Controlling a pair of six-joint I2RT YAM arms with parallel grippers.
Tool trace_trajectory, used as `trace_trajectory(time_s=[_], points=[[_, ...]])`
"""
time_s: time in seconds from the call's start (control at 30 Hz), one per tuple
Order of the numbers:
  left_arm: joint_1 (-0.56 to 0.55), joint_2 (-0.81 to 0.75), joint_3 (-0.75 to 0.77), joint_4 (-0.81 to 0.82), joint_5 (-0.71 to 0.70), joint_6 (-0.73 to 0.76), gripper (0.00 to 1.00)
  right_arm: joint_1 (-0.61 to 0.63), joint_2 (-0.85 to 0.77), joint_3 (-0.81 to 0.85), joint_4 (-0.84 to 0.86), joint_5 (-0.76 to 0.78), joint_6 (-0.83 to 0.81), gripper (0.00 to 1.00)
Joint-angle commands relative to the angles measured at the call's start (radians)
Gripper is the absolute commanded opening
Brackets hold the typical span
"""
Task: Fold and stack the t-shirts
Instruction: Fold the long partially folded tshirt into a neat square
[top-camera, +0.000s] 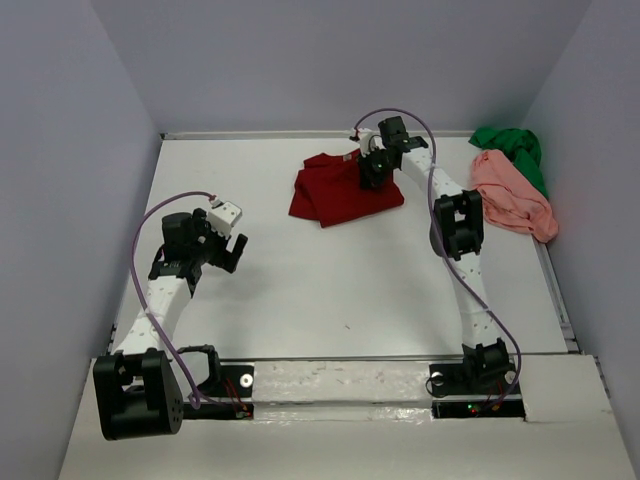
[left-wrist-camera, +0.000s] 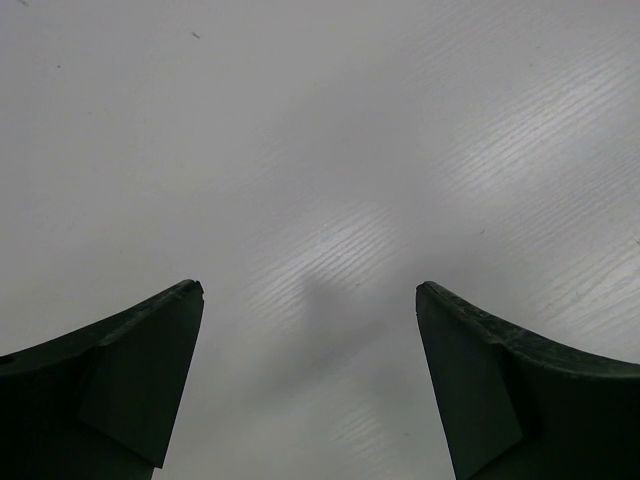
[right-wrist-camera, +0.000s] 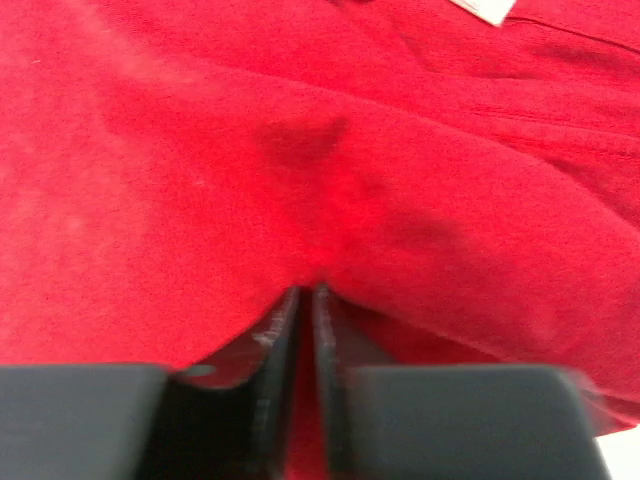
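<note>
The dark red t-shirt lies partly folded at the back middle of the white table. My right gripper reaches down onto its right edge. In the right wrist view the dark red t-shirt fills the frame, and the right gripper is just opening at its cloth. A salmon pink t-shirt lies crumpled at the back right, with a bright green t-shirt bunched behind it. Over bare table at the left, my left gripper hangs open and holds nothing.
Grey walls close in the table on the left, back and right. A white label shows at the red shirt's far edge. Both arm bases sit on a taped strip at the near edge.
</note>
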Motion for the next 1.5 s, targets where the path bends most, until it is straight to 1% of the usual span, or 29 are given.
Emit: trace_trajectory(time_s=[0.0, 0.03, 0.07, 0.1, 0.13, 0.23, 0.43, 0.53, 0.6, 0.63, 0.73, 0.9, 1.17, 1.47], points=[[0.009, -0.029, 0.017, 0.01, 0.027, 0.018, 0.99, 0.012, -0.094, -0.005, 0.008, 0.032, -0.052, 0.24], [0.009, -0.031, 0.017, 0.012, 0.029, 0.018, 0.99, 0.022, -0.159, -0.055, 0.011, 0.025, -0.067, 0.4], [0.009, -0.034, 0.017, 0.012, 0.033, 0.018, 0.99, 0.032, -0.16, -0.055, 0.017, 0.02, -0.067, 0.45], [0.009, -0.035, 0.02, 0.012, 0.038, 0.018, 0.99, 0.041, -0.225, -0.11, 0.018, 0.023, -0.078, 0.48], [0.009, -0.038, 0.022, 0.015, 0.047, 0.012, 0.99, 0.058, -0.256, -0.138, 0.02, 0.026, -0.086, 0.54], [0.009, -0.031, 0.035, 0.016, 0.065, -0.001, 0.99, 0.091, -0.346, -0.232, 0.009, 0.069, -0.116, 0.61], [0.009, -0.029, 0.039, 0.021, 0.075, -0.005, 0.99, 0.215, -0.401, -0.382, -0.014, 0.181, -0.189, 0.65], [0.009, -0.026, 0.037, 0.036, 0.026, -0.025, 0.99, 0.275, -0.393, -0.417, -0.012, 0.239, -0.212, 0.65], [0.009, -0.018, 0.034, 0.071, -0.034, -0.053, 0.99, 0.295, -0.383, -0.42, -0.002, 0.256, -0.215, 0.67], [0.009, -0.011, 0.034, 0.087, -0.097, -0.06, 0.99, 0.304, -0.378, -0.42, 0.006, 0.287, -0.215, 0.7], [0.009, 0.0, 0.045, 0.099, -0.143, -0.088, 0.99, 0.331, -0.36, -0.41, 0.034, 0.337, -0.233, 0.74], [0.009, -0.011, 0.048, 0.108, -0.129, -0.099, 0.99, 0.367, -0.311, -0.35, 0.035, 0.4, -0.264, 0.77], [0.009, -0.009, 0.042, 0.105, -0.136, -0.099, 0.99, 0.396, -0.237, -0.295, 0.017, 0.422, -0.267, 0.77], [0.009, -0.014, 0.045, 0.104, -0.136, -0.1, 0.99, 0.46, -0.28, -0.328, 0.009, 0.442, -0.271, 0.77]])
